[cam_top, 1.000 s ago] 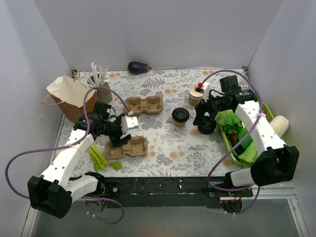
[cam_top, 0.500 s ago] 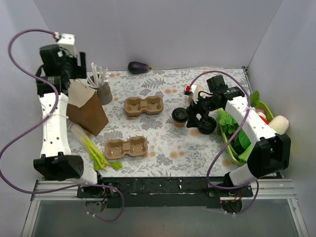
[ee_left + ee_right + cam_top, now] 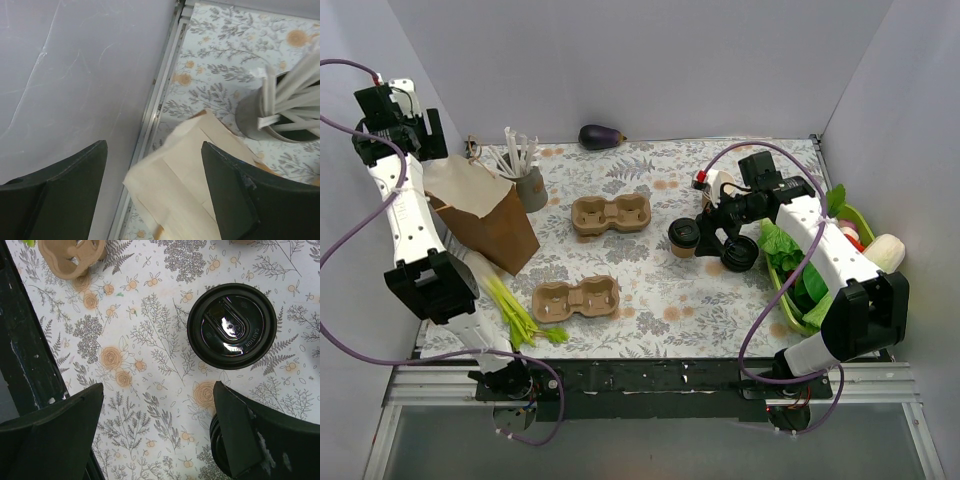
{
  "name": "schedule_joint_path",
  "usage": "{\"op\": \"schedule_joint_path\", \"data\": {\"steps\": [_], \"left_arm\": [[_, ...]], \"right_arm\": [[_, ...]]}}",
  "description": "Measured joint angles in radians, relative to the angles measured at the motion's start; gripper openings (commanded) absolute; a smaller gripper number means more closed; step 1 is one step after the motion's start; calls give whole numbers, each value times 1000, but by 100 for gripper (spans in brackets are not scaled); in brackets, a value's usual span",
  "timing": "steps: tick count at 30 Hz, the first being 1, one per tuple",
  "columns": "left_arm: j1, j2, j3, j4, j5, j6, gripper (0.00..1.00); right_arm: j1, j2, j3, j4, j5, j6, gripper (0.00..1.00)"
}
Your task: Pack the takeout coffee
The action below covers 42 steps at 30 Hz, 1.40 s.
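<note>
The takeout coffee (image 3: 684,237), a small tan cup with a black lid, stands upright on the flowered mat right of centre. In the right wrist view its lid (image 3: 231,326) lies ahead of the jaws. My right gripper (image 3: 712,232) is open and empty just to the right of it, and the jaws (image 3: 158,387) frame bare mat. The brown paper bag (image 3: 485,215) stands at the far left. My left gripper (image 3: 415,140) is raised high above the bag's back corner. It is open and empty (image 3: 154,150), with the bag's pale top edge (image 3: 175,185) below the jaws.
A pile of black lids (image 3: 740,252) and a stack of lidless cups (image 3: 718,188) flank my right gripper. There are two pulp cup carriers (image 3: 611,213) (image 3: 576,298), a grey straw holder (image 3: 525,180), green stalks (image 3: 515,312), an eggplant (image 3: 601,136) and a green vegetable basket (image 3: 810,285). Walls stand close by.
My left arm left the near carrier and rose to the far-left corner above the bag, which now stands upright further right. My right gripper moved left beside the coffee.
</note>
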Motion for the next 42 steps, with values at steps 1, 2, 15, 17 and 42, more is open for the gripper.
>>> {"op": "schedule_joint_path", "data": {"steps": [1, 2, 15, 17, 42], "left_arm": [[6, 25, 11, -2, -3, 10, 76], [15, 50, 23, -4, -6, 20, 76], [40, 263, 136, -84, 139, 175, 24], [40, 263, 136, -109, 189, 190, 13], [21, -85, 178, -173, 605, 130, 80]], "right_arm": [[0, -2, -4, 8, 0, 3, 98], [0, -5, -7, 10, 0, 6, 98], [0, -10, -11, 14, 9, 11, 98], [0, -10, -11, 14, 17, 11, 98], [0, -17, -10, 13, 52, 37, 98]]}}
